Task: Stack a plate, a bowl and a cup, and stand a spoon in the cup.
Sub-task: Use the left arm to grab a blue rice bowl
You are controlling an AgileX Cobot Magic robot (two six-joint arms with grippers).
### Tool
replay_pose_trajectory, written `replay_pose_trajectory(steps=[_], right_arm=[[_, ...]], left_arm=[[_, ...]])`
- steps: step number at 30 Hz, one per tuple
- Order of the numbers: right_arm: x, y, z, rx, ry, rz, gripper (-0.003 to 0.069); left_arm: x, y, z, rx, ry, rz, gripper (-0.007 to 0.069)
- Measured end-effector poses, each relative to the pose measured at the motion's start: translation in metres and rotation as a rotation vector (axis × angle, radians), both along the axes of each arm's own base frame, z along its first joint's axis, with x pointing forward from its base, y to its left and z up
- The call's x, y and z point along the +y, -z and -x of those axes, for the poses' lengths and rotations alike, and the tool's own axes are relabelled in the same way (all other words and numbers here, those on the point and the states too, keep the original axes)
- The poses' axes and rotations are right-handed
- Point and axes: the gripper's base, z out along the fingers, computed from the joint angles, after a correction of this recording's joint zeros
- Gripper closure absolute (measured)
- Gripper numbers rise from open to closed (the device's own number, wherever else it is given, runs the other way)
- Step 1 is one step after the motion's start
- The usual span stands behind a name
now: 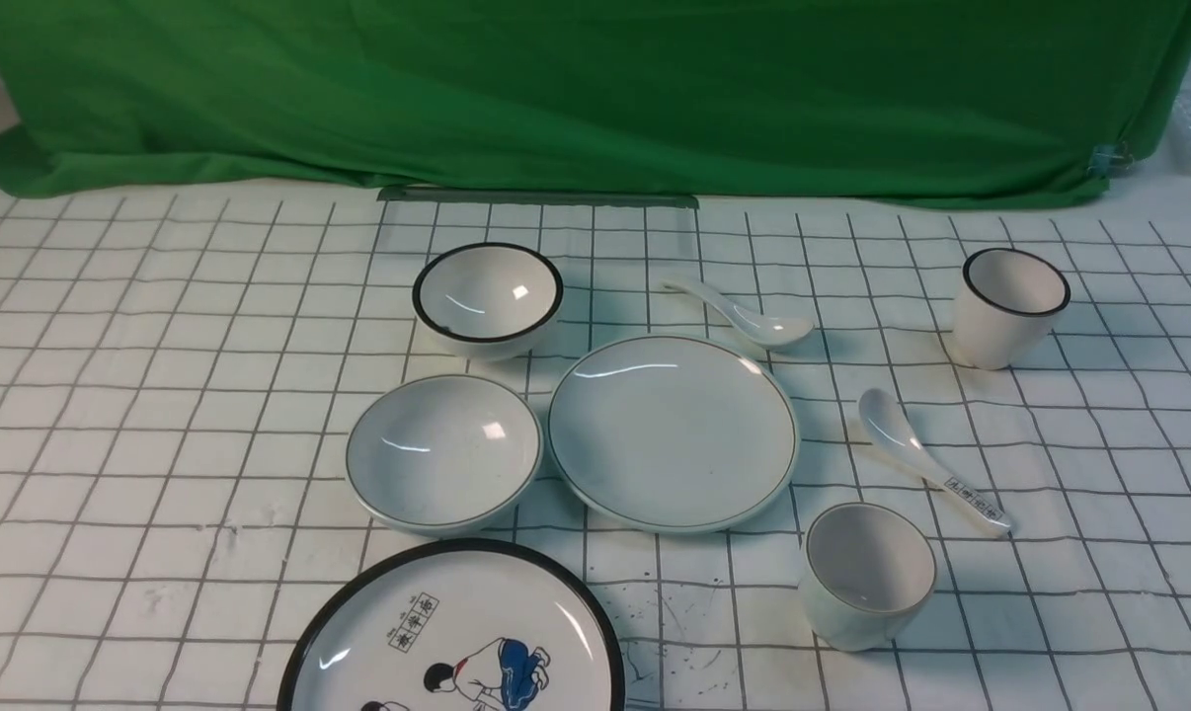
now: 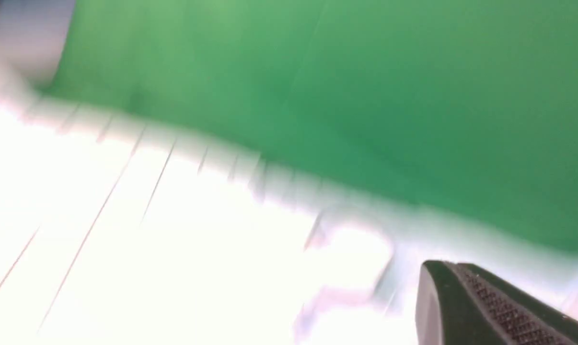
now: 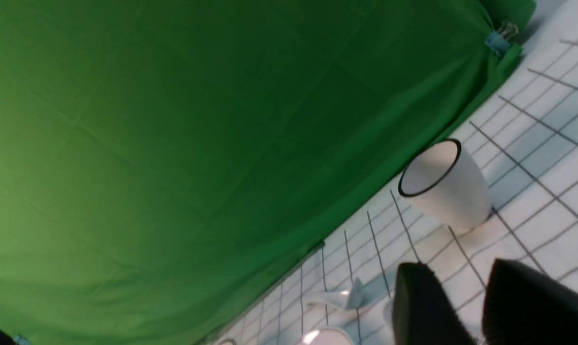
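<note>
Front view: nothing stacked yet, with plate (image 1: 673,432), bowl (image 1: 444,452), cup (image 1: 869,575) and spoon (image 1: 754,318) lying singly on my desk (image 1: 161,395); right jaws parted and empty, left jaws empty, but whether parted or shut I cannot tell.

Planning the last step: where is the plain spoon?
Front view: the plain spoon lies right of centre, just behind the plate, right of the black-rimmed bowl.
</note>
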Motion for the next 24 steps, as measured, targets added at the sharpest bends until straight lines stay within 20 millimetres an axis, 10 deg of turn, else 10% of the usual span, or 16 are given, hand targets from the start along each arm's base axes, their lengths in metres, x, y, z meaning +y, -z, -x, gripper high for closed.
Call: replay_pose_trajectory(steps=[8, 13, 18, 24], right_arm=[[0.003, -0.003, 0.001, 0.030, -0.036, 0.014, 0.0475], [0.020, -0.049, 0.005, 0.224, -0.263, 0.299, 0.0617], [0.028, -0.100, -0.030, 0.532, -0.442, 0.564, 0.0626], [0.031, -0.117, -0.077, 0.732, -0.567, 0.730, 0.0625]], left_arm=[[-0.009, 0.073, -0.123, 0.571, 0.191, -0.078, 0.0620], [-0.024, 0.111, -0.178, 0.686, 0.259, -0.147, 0.0622], [-0.060, 0.129, -0.225, 0.696, 0.356, -0.226, 0.0621], [-0.071, 0.161, -0.258, 0.743, 0.344, -0.230, 0.0497]])
